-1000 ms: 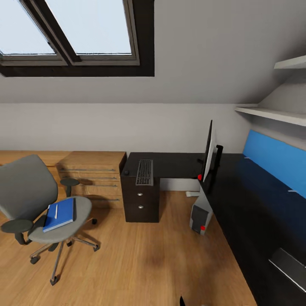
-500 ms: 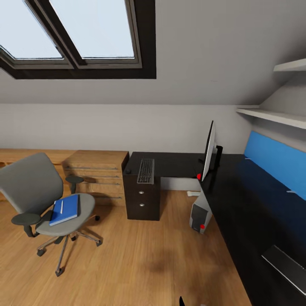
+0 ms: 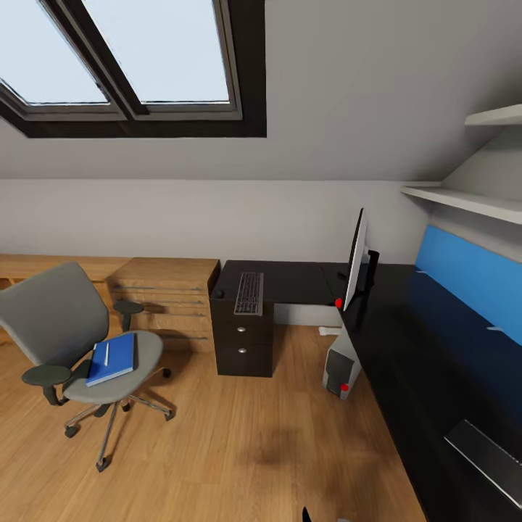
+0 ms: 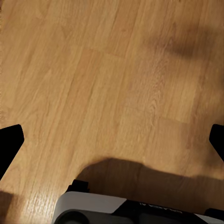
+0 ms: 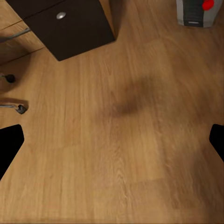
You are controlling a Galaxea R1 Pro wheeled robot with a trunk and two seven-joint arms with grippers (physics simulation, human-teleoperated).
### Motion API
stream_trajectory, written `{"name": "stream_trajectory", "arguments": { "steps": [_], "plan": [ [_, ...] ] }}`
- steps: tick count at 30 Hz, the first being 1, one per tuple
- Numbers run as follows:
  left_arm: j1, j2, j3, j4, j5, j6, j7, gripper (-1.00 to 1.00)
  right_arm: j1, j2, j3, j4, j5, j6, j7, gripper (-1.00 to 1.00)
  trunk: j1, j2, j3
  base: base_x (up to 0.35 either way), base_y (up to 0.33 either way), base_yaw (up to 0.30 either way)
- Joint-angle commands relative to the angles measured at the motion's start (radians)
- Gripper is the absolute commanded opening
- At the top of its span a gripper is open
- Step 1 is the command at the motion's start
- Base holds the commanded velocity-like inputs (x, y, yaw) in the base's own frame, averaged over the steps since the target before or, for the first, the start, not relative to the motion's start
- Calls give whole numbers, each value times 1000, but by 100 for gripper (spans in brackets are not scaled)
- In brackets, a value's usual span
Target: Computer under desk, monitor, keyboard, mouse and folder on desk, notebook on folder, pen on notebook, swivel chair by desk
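Note:
The grey swivel chair (image 3: 72,330) stands on the floor at the left, apart from the black desk (image 3: 297,279). On its seat lies the blue folder (image 3: 113,359) with the white pen (image 3: 106,354) on top. The keyboard (image 3: 248,293) and mouse (image 3: 217,293) rest above the drawer unit. The monitor (image 3: 355,259) stands edge-on at the desk's corner, with the computer (image 3: 341,367) on the floor under the desk edge. The dark grey notebook (image 3: 487,457) lies on the near right wing. My left gripper (image 4: 112,144) and right gripper (image 5: 112,144) hang open over bare floor.
A light-wood chest (image 3: 167,297) stands between chair and desk. A blue wall panel (image 3: 470,279) and white shelves (image 3: 464,199) run along the right wall. In the right wrist view the drawer unit (image 5: 70,25), the computer (image 5: 196,11) and a chair castor (image 5: 18,108) border the floor.
The whole head view has shifted a little, so the camera moved; chair, desk and the things on them keep their places.

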State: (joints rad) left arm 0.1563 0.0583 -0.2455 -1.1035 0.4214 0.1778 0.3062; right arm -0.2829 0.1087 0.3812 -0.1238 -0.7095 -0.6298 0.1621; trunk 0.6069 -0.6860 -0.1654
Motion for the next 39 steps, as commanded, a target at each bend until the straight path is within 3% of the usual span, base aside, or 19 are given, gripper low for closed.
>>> {"name": "stream_trajectory", "arguments": {
  "steps": [1,4,6,7,12,13,15,18,19,20,22,25,30,35,39],
  "plan": [
    [0,0,-3,-2,7,2,8,100,-1,-2,4,-3,-7,-4,6,100,-4,6,2,0,0,0],
    [0,0,-4,-5,6,2,8,100,-2,-4,3,-12,-6,-3,3,100,-15,27,11,0,0,0],
    [0,0,-4,-58,6,5,8,100,-10,-16,4,-87,8,10,-70,100,-23,41,18,0,0,0],
    [-1,-3,-4,-105,5,9,7,100,-16,-26,4,-145,32,32,-136,100,-27,48,21,0,0,0],
    [-1,-23,-5,-225,3,35,9,100,-26,-44,3,-333,147,167,-322,100,-46,83,36,0,0,0],
    [-1,-30,-5,-249,3,47,12,100,-27,-47,2,-380,176,208,-360,100,-50,90,39,0,0,0],
    [-2,-68,-6,-344,0,123,45,100,-30,-64,-3,-581,272,407,-495,100,-57,104,46,0,0,0],
    [-16,-116,-6,-429,0,237,124,100,-31,-87,-34,-798,320,672,-602,100,-69,125,55,0,0,0],
    [-24,-123,-6,-438,0,256,139,100,-31,-90,-49,-834,324,717,-613,100,-73,132,58,0,0,0],
    [-42,-135,-6,-452,0,283,164,100,-31,-94,-88,-897,330,792,-629,100,-73,132,58,0,0,0],
    [-62,-144,-7,-455,0,305,187,100,-31,-98,-150,-959,337,861,-638,100,-73,132,58,0,0,0],
    [-75,-148,-7,-440,0,316,202,100,-29,-102,-196,-982,349,901,-639,100,-73,132,58,0,0,0],
    [-82,-133,-1,-421,1,320,210,100,-27,-132,-221,-989,353,919,-637,100,-73,132,58,0,0,0],
    [-85,-90,-2,-413,0,320,214,100,-27,-181,-230,-991,328,925,-636,100,-73,132,58,0,-107,-56],
    [-86,-84,-5,-411,-1,318,215,100,-27,-187,-231,-990,317,926,-634,100,-73,132,58,0,-285,-213]
  ]
}}
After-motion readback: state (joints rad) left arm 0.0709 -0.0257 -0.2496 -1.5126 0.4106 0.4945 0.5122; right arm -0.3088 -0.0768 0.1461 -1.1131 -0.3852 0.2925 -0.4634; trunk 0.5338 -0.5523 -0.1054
